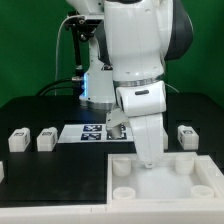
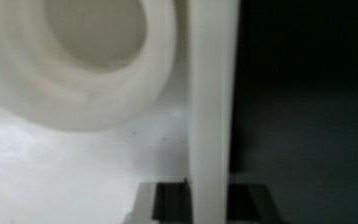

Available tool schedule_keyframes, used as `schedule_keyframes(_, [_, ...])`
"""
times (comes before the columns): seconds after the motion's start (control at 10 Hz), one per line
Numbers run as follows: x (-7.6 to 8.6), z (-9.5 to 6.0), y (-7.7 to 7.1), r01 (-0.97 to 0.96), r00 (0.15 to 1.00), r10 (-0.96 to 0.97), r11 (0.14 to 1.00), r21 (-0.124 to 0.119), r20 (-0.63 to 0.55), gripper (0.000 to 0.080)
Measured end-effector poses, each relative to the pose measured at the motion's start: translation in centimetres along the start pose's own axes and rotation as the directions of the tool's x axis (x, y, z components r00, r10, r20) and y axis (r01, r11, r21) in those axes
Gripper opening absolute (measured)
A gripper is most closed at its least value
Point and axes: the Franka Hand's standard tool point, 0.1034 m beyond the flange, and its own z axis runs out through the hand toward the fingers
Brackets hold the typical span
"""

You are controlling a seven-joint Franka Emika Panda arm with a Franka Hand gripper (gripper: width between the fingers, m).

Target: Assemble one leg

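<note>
My gripper [image 1: 147, 163] is down at the back wall of the large white tray-like part [image 1: 170, 190], near its back left corner. In the wrist view the gripper [image 2: 210, 202] has a dark finger [image 2: 167, 205] on each side of the tray's thin upright wall [image 2: 211, 100], pressed against it. A round corner socket [image 2: 87, 50] lies right beside it. Two legs [image 1: 17, 140] [image 1: 46, 139], small white blocks, stand on the black table at the exterior view's left. Another leg [image 1: 187, 135] stands at the right. None is held.
The marker board [image 1: 92, 131] lies on the table behind the tray, partly hidden by my arm. Another small white block [image 1: 2, 172] shows at the left edge. More round sockets [image 1: 122, 169] [image 1: 205, 189] stand in the tray's corners.
</note>
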Motion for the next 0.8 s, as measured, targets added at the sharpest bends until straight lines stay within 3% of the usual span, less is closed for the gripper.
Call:
schedule_keyframes(0.3, [-0.01, 0.00, 0.00, -0.010, 1.000, 0.010, 1.000, 0.000, 0.000, 0.0060])
schedule_keyframes(0.4, [-0.05, 0.02, -0.02, -0.011, 1.000, 0.011, 1.000, 0.000, 0.000, 0.0141])
schedule_keyframes(0.5, [-0.09, 0.03, -0.02, -0.011, 1.000, 0.011, 1.000, 0.000, 0.000, 0.0141])
schedule_keyframes(0.6, [-0.12, 0.03, -0.02, -0.012, 1.000, 0.012, 1.000, 0.001, 0.000, 0.0343])
schedule_keyframes(0.7, [-0.15, 0.03, -0.02, -0.012, 1.000, 0.012, 1.000, 0.001, 0.001, 0.0479])
schedule_keyframes(0.8, [-0.17, 0.04, -0.03, -0.013, 1.000, 0.013, 1.000, 0.001, 0.001, 0.0479])
